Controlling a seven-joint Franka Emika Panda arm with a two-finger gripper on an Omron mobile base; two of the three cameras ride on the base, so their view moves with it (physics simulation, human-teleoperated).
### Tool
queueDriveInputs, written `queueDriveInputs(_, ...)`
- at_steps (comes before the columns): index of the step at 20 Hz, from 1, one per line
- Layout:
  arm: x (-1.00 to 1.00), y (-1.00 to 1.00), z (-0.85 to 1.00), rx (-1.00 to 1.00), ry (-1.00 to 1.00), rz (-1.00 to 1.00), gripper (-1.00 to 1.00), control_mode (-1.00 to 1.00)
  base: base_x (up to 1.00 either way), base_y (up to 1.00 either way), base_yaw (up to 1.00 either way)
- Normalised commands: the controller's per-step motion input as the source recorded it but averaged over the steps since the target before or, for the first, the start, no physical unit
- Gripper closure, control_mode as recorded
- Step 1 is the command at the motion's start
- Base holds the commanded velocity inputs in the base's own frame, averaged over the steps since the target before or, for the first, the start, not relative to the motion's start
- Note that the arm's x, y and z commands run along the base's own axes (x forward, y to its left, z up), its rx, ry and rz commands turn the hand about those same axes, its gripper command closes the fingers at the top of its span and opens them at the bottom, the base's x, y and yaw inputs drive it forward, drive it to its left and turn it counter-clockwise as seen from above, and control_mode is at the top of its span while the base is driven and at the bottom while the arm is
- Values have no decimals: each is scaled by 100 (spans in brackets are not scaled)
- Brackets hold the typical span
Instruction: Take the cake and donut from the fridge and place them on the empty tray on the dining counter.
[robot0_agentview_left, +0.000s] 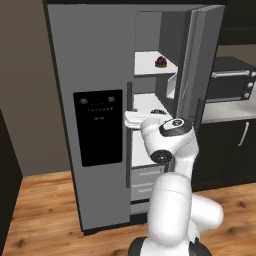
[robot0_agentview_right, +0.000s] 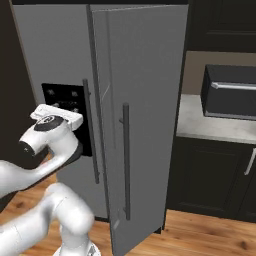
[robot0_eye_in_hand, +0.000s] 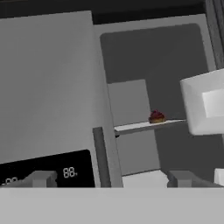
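Note:
The grey fridge (robot0_agentview_left: 95, 60) stands with its right door (robot0_agentview_left: 200, 65) swung open, showing white shelves. The cake (robot0_agentview_left: 161, 61), a small dark reddish lump, sits on the upper shelf; in the hand view the cake (robot0_eye_in_hand: 156, 117) lies ahead, up and to the right. A small dark thing on the middle shelf looks like the donut (robot0_agentview_left: 157, 111), partly hidden by my hand. My gripper (robot0_eye_in_hand: 111, 179) is open and empty, in front of the fridge at the level of the middle shelf, facing the left door's edge. The tray and the dining counter are out of view.
The open door (robot0_agentview_right: 140, 125) stands close on my right, with a white door bin (robot0_eye_in_hand: 205, 105) on its inner side. A black dispenser panel (robot0_agentview_left: 98, 127) is on the shut left door. A microwave (robot0_agentview_left: 232, 85) sits on the pale counter over dark cabinets. White drawers (robot0_agentview_left: 145, 182) fill the fridge's bottom.

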Motion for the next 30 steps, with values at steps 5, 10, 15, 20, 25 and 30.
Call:
queueDriveInputs(5, 0, 76, 43, 43, 80, 47, -100, -100, 0, 0, 0)
queueDriveInputs(10, 0, 100, 34, 17, 60, 28, -100, -100, 0, 0, 0)
queueDriveInputs(15, -24, 100, 36, -16, 18, 0, -100, -100, 0, 0, 0)
queueDriveInputs(20, -48, 99, 36, -14, 10, -14, -100, -100, 0, 0, 0)
queueDriveInputs(25, -46, 83, 30, -13, 15, -13, -100, -100, 0, 0, 0)
queueDriveInputs(30, -24, 41, 41, 17, 47, -2, -100, -100, 0, 0, 0)
